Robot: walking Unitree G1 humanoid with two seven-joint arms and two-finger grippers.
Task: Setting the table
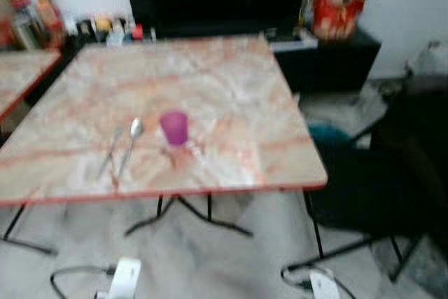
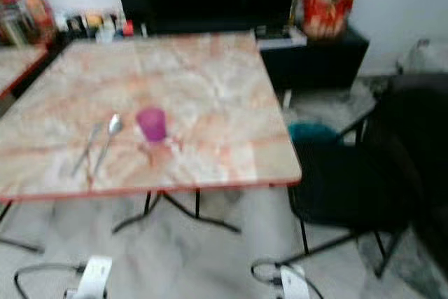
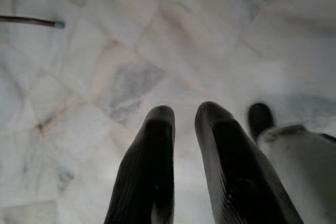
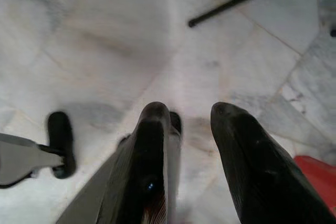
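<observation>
Head views, slightly blurred: marble-patterned surface (image 1: 210, 82) with a red edge stands ahead of the robot. Near its front edge lie a spoon (image 1: 131, 143) and a second slim utensil (image 1: 110, 152), probably a fork, side by side. Just to their right stands a purple cup (image 1: 173, 128), upright, close to the spoon but apart from it.

Long axes: both utensils run roughly front-to-back, tilted a little, bowl and tines end away from the robot, handles toward the near edge. The cup sits about level with the spoon's bowl.

Left tool (image 3: 184, 129) — hangs low at the robot's side, pointing down at the marble floor (image 3: 105, 51); fingers slightly parted with a narrow gap, holding nothing. Right tool (image 4: 189, 124) — likewise down over the floor, fingers a little wider apart, nothing between them. Both arms idle, well below the surface's height.

Key relation: the place setting lies forward and up from both tools, and left of the surface's centre line — so the left arm looks nearer to the utensils and the cup. Judgement: no reach is possible from here; the robot likely needs to close on the near edge and raise an arm first. A dark chair (image 1: 371, 173) stands beside the right corner — a possible obstruction on that side.
</observation>
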